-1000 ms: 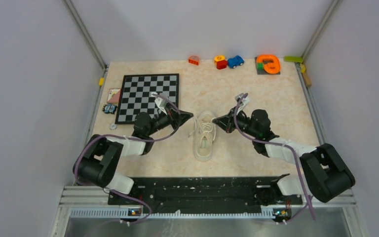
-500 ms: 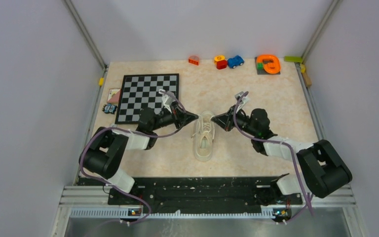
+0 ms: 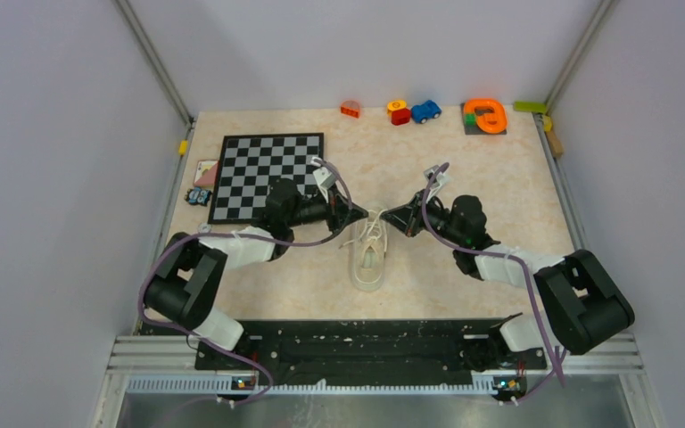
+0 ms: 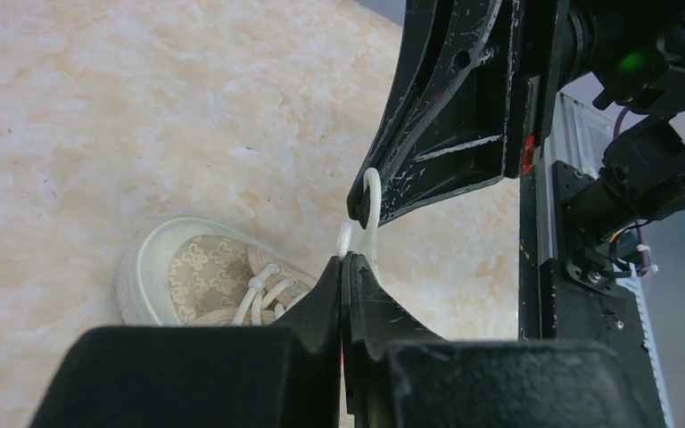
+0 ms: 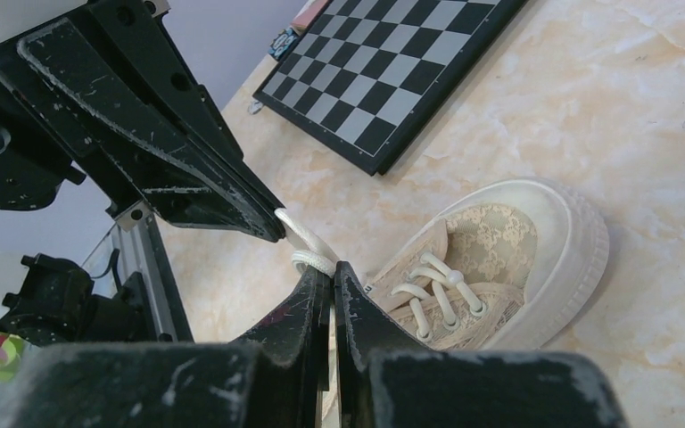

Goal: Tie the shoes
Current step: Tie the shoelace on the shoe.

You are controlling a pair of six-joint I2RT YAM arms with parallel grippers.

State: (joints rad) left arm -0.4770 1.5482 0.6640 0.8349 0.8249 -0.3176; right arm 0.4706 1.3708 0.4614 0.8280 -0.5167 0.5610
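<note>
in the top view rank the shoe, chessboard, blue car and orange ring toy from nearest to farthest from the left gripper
From the left gripper:
1. shoe, right at its tip, toward the bases
2. chessboard, just to its left
3. blue car, far edge, near the middle
4. orange ring toy, far right corner

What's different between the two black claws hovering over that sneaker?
The left gripper reaches in from the chessboard side, the right gripper from the opposite side. The left arm overlaps the chessboard's corner; the right arm crosses only tabletop. Both are shut, each pinching lace above the shoe.
</note>
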